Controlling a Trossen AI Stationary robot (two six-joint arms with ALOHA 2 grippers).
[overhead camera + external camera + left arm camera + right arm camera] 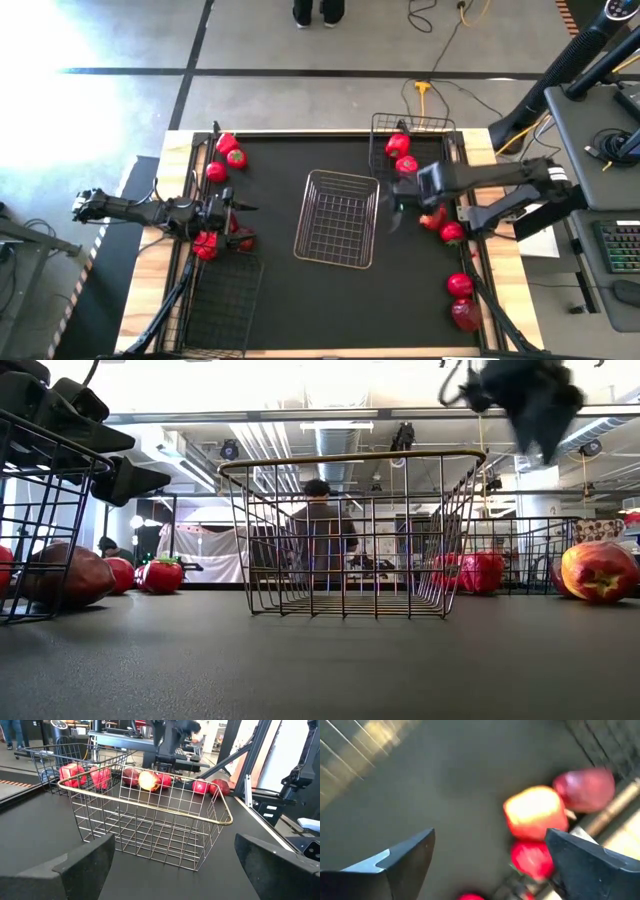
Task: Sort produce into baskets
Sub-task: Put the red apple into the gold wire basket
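The silvery basket (pixel 337 218) stands at the table's middle with nothing in it. A black basket (pixel 412 140) at the far right holds two red peppers (pixel 400 153). Another black basket (pixel 222 300) stands at the near left. My right gripper (pixel 393 212) hangs open above the mat, pointing down, between the silvery basket and a yellow-red apple (pixel 536 812) that lies beside a dark red apple (pixel 585 789). My left gripper (pixel 244 207) waits open and level at the left, facing the silvery basket (pixel 150 820), with red produce (pixel 207 243) under it.
More red produce lies at the far left (pixel 228 155) and along the right edge (pixel 460 297). Bare black mat lies near of the silvery basket. A person (pixel 320 540) stands in the room beyond the table. A desk with a keyboard (pixel 620 245) stands to the right.
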